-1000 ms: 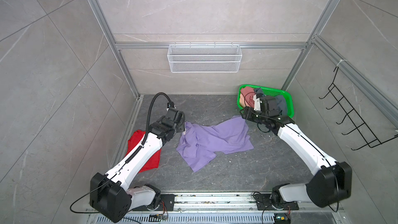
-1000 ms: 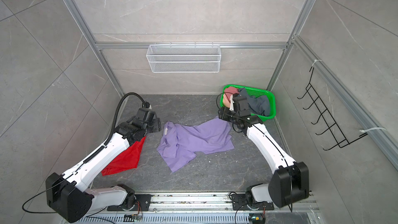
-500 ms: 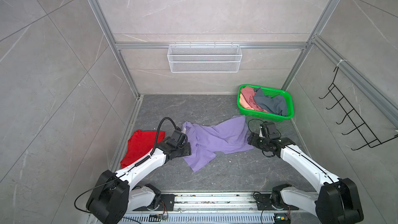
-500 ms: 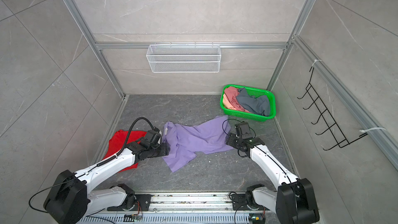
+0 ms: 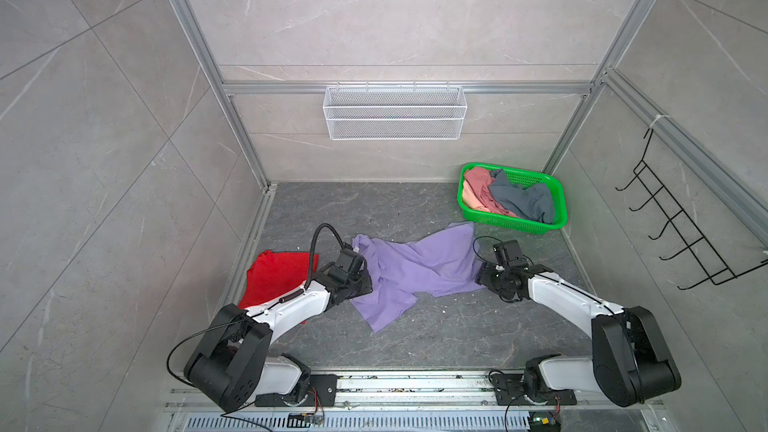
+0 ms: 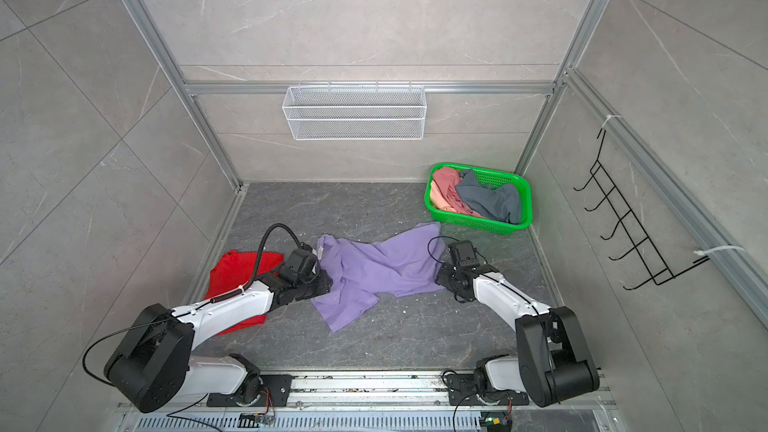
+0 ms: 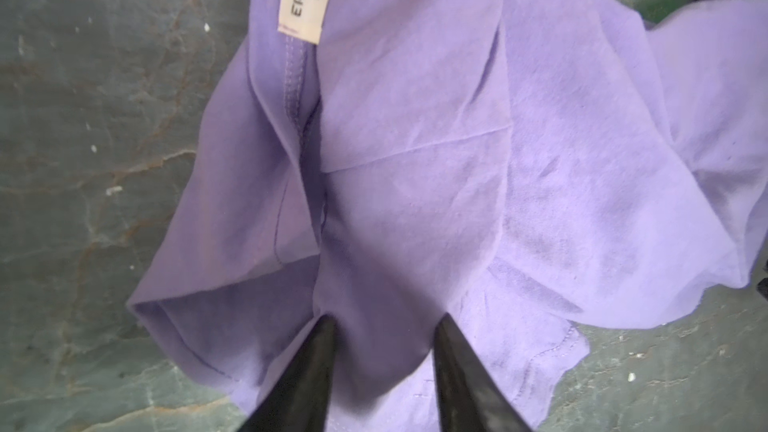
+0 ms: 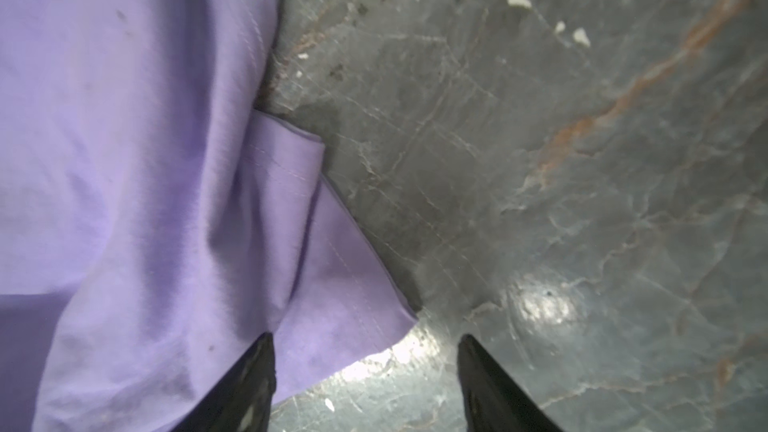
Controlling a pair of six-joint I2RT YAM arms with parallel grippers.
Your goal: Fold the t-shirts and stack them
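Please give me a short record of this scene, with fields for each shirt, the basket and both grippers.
purple shirt: crumpled, unfolded, mid floor
red shirt: on the floor, at the robot's left side
basket: green, far right corner
basket contents: pink cloth, grey-blue cloth
left gripper: open, over purple fabric
right gripper: open, at the purple shirt's edge

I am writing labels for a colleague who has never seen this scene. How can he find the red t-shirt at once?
Look at the dark stone floor, at its left edge. The red t-shirt lies there, partly hidden by the left arm. It is the only red garment: the lavender t-shirt lies mid-floor, the pink garment and the grey-blue garment in the green basket.
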